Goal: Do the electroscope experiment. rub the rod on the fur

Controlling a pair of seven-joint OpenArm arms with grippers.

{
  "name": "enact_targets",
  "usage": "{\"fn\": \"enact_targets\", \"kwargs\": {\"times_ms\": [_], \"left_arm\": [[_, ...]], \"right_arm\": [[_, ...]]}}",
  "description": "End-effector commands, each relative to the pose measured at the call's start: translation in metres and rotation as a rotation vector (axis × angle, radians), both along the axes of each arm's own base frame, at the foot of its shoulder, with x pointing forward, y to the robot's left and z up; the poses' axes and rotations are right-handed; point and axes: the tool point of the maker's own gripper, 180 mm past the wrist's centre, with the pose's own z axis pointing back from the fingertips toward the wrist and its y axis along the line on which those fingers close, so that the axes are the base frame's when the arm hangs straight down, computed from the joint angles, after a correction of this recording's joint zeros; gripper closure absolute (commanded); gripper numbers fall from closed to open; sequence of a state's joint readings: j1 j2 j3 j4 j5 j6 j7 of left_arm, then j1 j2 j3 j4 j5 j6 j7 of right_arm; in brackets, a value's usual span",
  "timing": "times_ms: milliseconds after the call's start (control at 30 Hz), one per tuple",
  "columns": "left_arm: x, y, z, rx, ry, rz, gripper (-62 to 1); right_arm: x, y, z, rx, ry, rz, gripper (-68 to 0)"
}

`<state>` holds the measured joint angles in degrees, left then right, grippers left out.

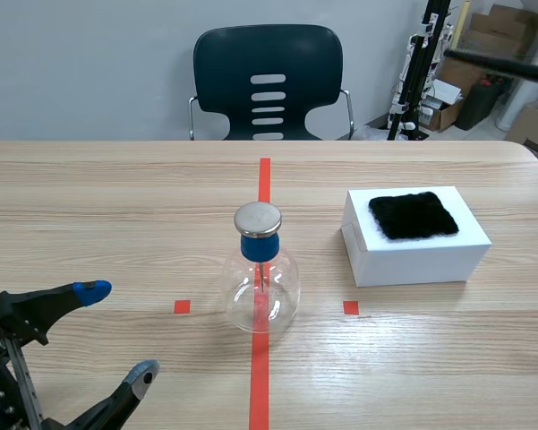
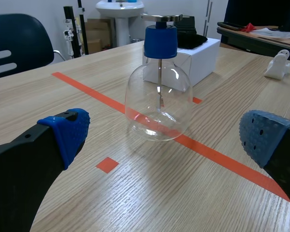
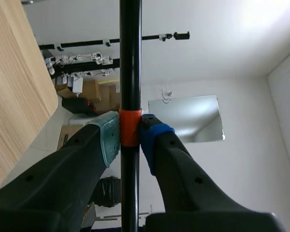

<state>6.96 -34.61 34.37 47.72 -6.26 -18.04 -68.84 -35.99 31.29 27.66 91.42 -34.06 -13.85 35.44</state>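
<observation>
Though the right claw [image 3: 130,136] grips the rod [image 3: 130,58], its ends are cropped

The right jaws pinch a thin black rod [image 3: 130,58] between them. A grey-green pad [image 3: 111,137] and a blue pad [image 3: 152,137] press from either side against an orange band [image 3: 130,126] on the rod. The rod runs straight on ahead, well past the pads, and also back under the jaws. Beside the grey-green pad is the rounded corner of a pale wood worktop [image 3: 14,87], seen tilted. Beyond it are cardboard boxes [image 3: 94,89], black rails [image 3: 87,42] with white fittings, white walls and a bright pale panel [image 3: 186,118].
</observation>
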Motion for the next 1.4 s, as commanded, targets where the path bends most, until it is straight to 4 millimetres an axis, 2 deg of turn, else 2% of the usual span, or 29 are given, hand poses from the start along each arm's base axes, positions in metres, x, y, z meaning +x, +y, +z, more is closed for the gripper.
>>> {"fn": "enact_targets", "kwargs": {"times_ms": [0, 200, 533, 733, 833, 1100, 1367], "left_arm": [[0.004, 0.0, 0.009, -0.022, -0.029, 0.001, -62.3], [0.004, 0.0, 0.009, -0.022, -0.029, 0.001, -62.3], [0.004, 0.0, 0.009, -0.022, -0.029, 0.001, -62.3], [0.004, 0.0, 0.009, -0.022, -0.029, 0.001, -62.3], [0.004, 0.0, 0.009, -0.022, -0.029, 0.001, -62.3], [0.004, 0.0, 0.009, -0.022, -0.029, 0.001, -62.3], [0.004, 0.0, 0.009, -0.022, -0.029, 0.001, -62.3]], "right_arm": [[0.008, -0.004, 0.011, -0.021, -0.02, 0.006, -0.2], [0.022, -0.022, -0.004, -0.085, 0.048, -0.04, -0.2], [0.036, -0.038, -0.047, -0.265, 0.181, -0.032, -0.2], [0.044, -0.045, -0.052, -0.349, 0.201, -0.035, -0.2], [0.05, -0.047, -0.056, -0.394, 0.214, -0.029, -0.2], [0.06, -0.03, -0.066, -0.42, 0.233, 0.054, -0.2], [0.061, -0.04, -0.084, -0.47, 0.293, 0.05, -0.2]]}}
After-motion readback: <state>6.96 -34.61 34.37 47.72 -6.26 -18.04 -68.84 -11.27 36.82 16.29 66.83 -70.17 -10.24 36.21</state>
